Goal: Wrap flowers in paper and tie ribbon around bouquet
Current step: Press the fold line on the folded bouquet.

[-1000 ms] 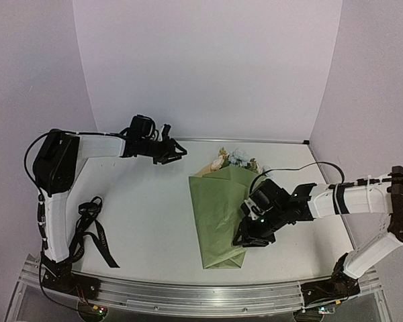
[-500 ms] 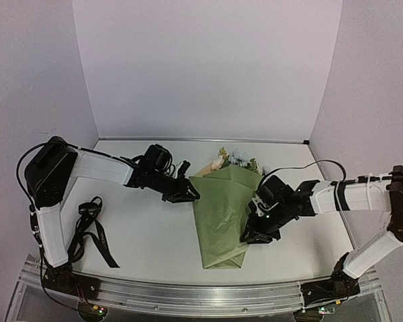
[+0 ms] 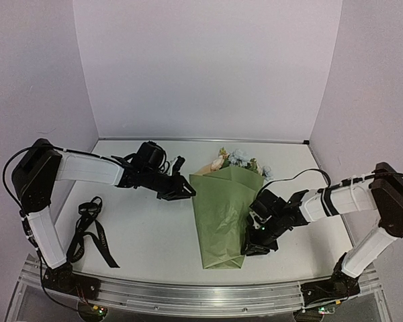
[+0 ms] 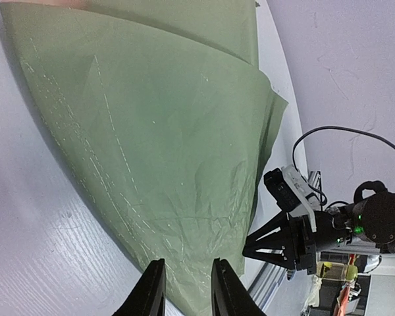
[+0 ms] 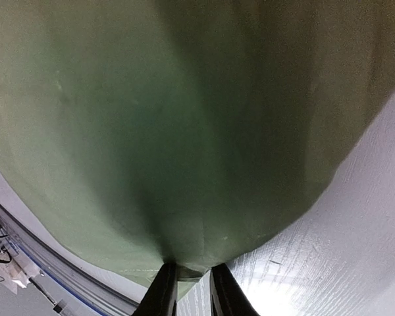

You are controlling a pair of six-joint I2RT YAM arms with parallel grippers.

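On the white surface (image 3: 148, 228) the bouquet (image 3: 223, 201) lies with its flowers (image 3: 238, 159) pointing away, my right hand (image 3: 254, 247) pinching the paper (image 5: 184, 131) near its narrow end, probably to hold the cone shut, while my left hand (image 3: 181, 190), slightly parted and empty, waits beside its left edge.

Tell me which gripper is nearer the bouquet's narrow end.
The right gripper, at the lower right edge of the bouquet; the left gripper sits up by its wide end.

pale lilac walls (image 3: 208, 67), white table (image 3: 154, 228), aluminium rail (image 3: 188, 295) along its near edge
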